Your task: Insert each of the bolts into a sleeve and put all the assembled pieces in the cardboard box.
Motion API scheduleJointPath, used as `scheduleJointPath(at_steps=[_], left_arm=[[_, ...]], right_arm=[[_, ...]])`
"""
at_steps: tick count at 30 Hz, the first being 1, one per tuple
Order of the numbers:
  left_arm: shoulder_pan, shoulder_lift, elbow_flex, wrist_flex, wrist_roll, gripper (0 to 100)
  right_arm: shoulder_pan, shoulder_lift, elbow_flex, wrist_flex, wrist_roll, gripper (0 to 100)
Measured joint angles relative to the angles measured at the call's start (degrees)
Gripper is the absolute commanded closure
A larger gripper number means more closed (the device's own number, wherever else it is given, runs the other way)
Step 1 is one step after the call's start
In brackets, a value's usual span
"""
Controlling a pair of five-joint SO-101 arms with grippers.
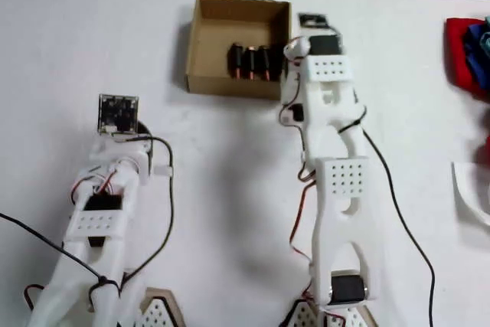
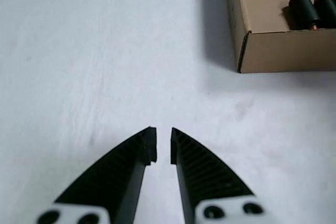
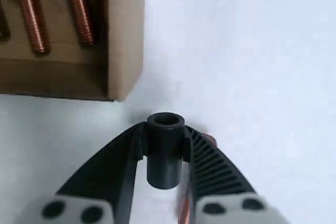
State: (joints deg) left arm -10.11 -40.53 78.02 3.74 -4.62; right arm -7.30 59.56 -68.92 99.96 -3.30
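The left gripper (image 2: 163,145) sits well to the left of the cardboard box (image 1: 214,32) and nearer the arm bases than it is, low over the bare white table (image 1: 230,174). Its two black fingers are slightly parted with nothing between them. From its wrist camera the box lies ahead and off to one side, with only open tabletop between the two. A black cable (image 1: 170,189) loops from this arm on the side facing the box.

The box lies open-topped at the far middle of the table. Three assembled pieces (image 1: 250,61) lie side by side against its right-hand half, black sleeves with copper threaded ends poking out.

Just outside the box's right wall, the right gripper (image 3: 165,135) is clamped on a black sleeve (image 3: 165,150), held upright with its open bore facing the wrist camera. A copper threaded bolt (image 3: 182,211) lies apart from the sleeve on the table below, partly hidden behind the gripper's right finger. The box's near right corner rises between this gripper and the pieces inside. In the high view the arm's white wrist housing overlaps that wall.

Well to the right of the box, at the table's edge, lie a red cloth (image 1: 463,51) and, closer to the arm bases, a curved white object (image 1: 468,193).
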Motion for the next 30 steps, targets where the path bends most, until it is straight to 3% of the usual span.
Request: scheduleJointPath(at_steps=[6,10,14,19,25,30], left_arm=[[-0.09,0.00,-3.87,9.58,0.00,93],[0.79,0.26,-11.96,21.71,0.09,93],[7.30,7.30,-24.70,36.57,-2.46,93],[18.90,29.10,-50.99,57.23,-0.79,93],[30.68,60.40,-88.26,78.68,14.77,93],[36.22,79.56,-116.04,83.87,23.03,93]], right_arm=[[3.08,-15.74,4.13,0.18,0.00,97.8],[5.63,-35.08,16.97,0.18,0.00,97.8],[11.60,-54.07,35.34,0.09,0.00,97.8],[22.24,-71.38,56.53,-3.08,2.20,97.8],[29.27,-87.65,72.88,-8.62,6.51,97.8],[30.95,-94.15,83.16,-12.84,7.38,97.8]])
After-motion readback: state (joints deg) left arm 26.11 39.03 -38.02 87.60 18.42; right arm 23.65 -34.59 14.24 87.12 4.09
